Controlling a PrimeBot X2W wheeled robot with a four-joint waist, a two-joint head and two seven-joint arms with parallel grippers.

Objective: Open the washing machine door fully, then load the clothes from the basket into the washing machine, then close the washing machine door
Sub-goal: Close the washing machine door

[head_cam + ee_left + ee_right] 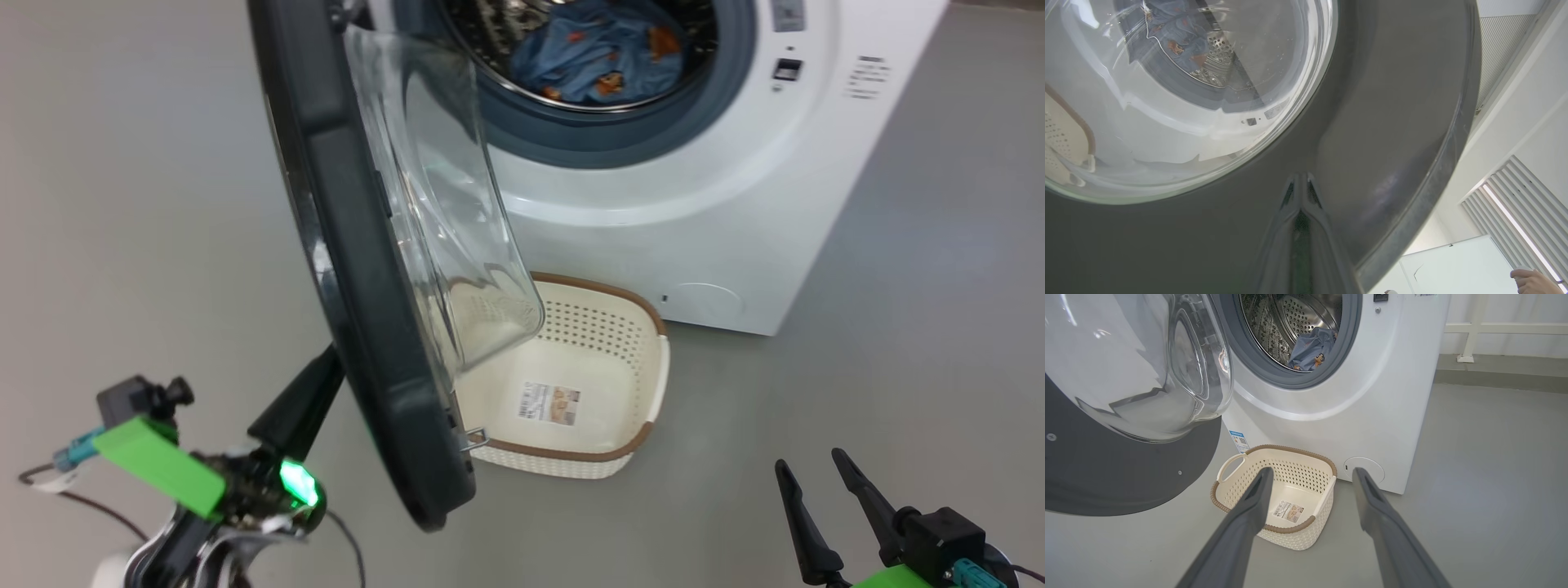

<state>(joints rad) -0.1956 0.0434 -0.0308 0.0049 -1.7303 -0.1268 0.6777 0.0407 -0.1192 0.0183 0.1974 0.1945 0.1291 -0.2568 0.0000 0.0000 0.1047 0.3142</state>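
Pressed together, the fingers of the left gripper (1300,179) had their tips against the glossy outer face of the door (1392,102), low on its dark rim and below the glass bowl (1180,94). At the lower right, the right gripper (808,460) hung with fingers spread wide, holding nothing and well apart from everything. Beyond it, the basket (1290,539) sat empty on the floor (816,392), just beside the washer (653,245). The clothes (600,57) lay in the drum (1298,314). Loading looked finished, so closing the door was the step in hand. The door stood roughly half open. Next, the left arm would need a steady push along the hinge's arc, carrying the bowl over the basket, until the latch caught.
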